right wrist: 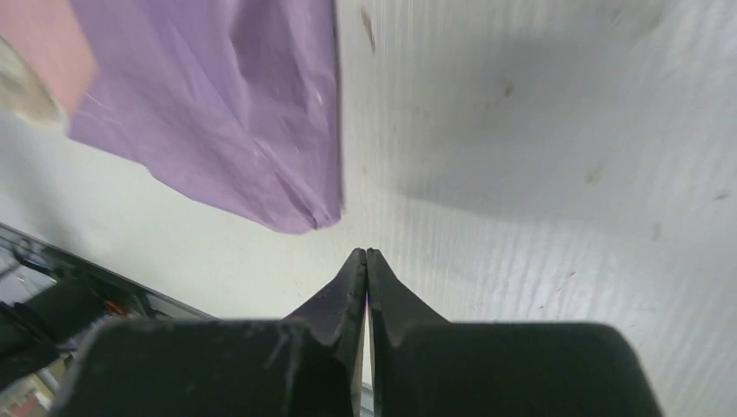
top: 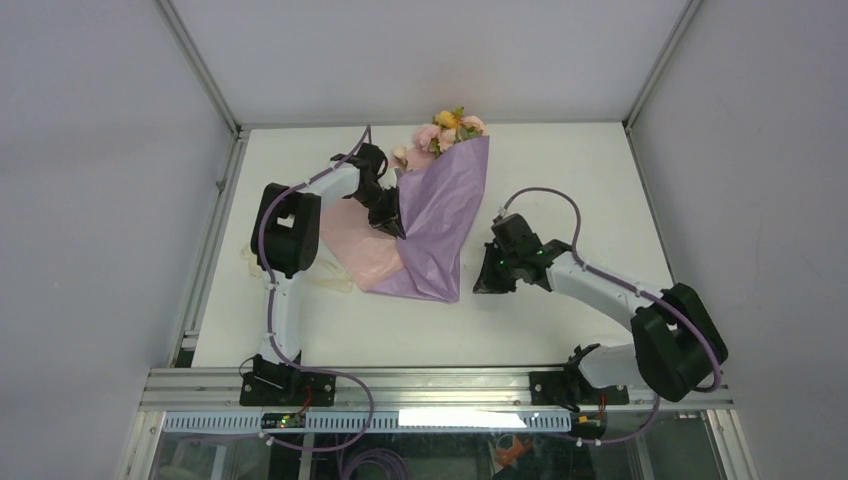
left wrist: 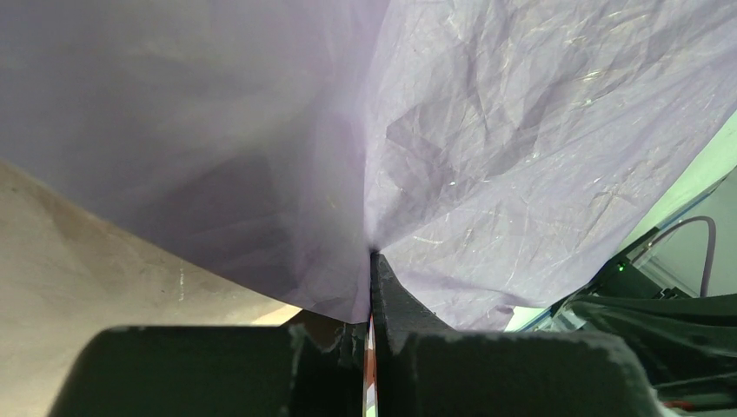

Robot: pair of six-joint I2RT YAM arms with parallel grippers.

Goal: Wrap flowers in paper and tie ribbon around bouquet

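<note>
The paper (top: 440,225) half covers the flowers (top: 447,128), its edge gripped by the left pincer (left wrist: 372,261). The right pincer (right wrist: 366,256) is closed and empty. The ribbon (top: 338,286) lies untied at centre left.

White table (top: 560,170) inside a grey-walled (top: 90,200) enclosure.
The table is closed in at the back and on both sides by plain grey walls, and slim metal posts (top: 200,65) are set along the corners where the walls meet. An aluminium rail (top: 440,385) is fixed across the near edge, and a bright white strip (top: 455,418) is mounted just below it. In the right wrist view, small dark scuff marks (right wrist: 508,89) are scattered over the finely ribbed table surface.
</note>
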